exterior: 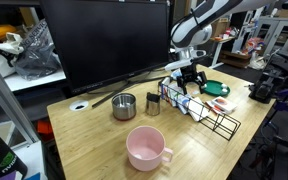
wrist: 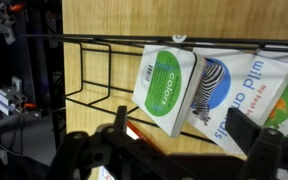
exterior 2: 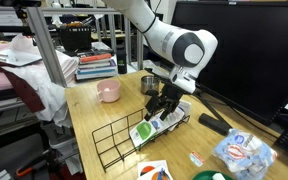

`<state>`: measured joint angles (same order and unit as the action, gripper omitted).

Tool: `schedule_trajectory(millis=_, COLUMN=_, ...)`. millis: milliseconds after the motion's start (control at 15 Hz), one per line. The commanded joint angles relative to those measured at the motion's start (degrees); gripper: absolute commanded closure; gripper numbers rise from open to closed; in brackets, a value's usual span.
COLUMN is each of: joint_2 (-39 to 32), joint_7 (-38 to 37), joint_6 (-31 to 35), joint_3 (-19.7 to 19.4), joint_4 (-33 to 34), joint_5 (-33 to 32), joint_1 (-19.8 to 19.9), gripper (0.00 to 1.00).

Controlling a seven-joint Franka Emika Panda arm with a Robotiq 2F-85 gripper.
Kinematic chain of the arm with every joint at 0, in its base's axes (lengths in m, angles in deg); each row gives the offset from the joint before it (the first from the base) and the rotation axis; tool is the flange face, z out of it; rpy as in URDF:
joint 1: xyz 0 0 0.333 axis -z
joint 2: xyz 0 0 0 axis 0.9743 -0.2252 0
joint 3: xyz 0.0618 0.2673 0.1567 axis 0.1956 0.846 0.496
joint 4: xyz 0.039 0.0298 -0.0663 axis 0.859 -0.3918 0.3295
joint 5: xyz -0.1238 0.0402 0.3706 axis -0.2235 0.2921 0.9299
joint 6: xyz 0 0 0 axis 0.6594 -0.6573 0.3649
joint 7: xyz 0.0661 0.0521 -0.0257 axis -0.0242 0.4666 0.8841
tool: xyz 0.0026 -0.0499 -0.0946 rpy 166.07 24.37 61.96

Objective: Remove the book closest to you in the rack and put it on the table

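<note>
The black wire rack (exterior: 220, 122) lies on the light wooden table (exterior: 94, 140); it shows in both exterior views (exterior 2: 112, 146). At least three books lean in its end under the arm (exterior 2: 154, 128). In the wrist view a green-and-white "colors" book (wrist: 166, 88) lies over a "wild animals" book (wrist: 240, 95) with a zebra on it, on the rack wires (wrist: 94, 70). My gripper (wrist: 184, 135) is open, just above the books, its two dark fingers on either side of the colors book's lower corner. It holds nothing. It also shows in both exterior views (exterior: 189, 76) (exterior 2: 164, 103).
A pink mug (exterior: 146, 148) stands near the table's front. A metal pot (exterior: 124, 105) and a small metal cup (exterior: 153, 103) stand beside the rack's end. A round green plate (exterior: 216, 88) lies behind the rack. A large dark monitor (exterior: 104, 40) stands at the back.
</note>
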<state>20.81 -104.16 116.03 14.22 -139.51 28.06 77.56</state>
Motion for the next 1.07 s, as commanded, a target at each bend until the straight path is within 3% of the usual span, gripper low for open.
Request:
schedule_trajectory(millis=0, joint_2=-0.5, joint_7=-2.0, joint_6=-3.2, joint_3=-0.3, joint_4=0.4, joint_5=-1.0, joint_1=-0.5, gripper=0.00)
schedule_trajectory(millis=1000, joint_2=-2.4, joint_7=-1.8, joint_6=-5.3, joint_3=0.0, joint_4=0.3, joint_5=-0.8, joint_1=-1.1, gripper=0.00)
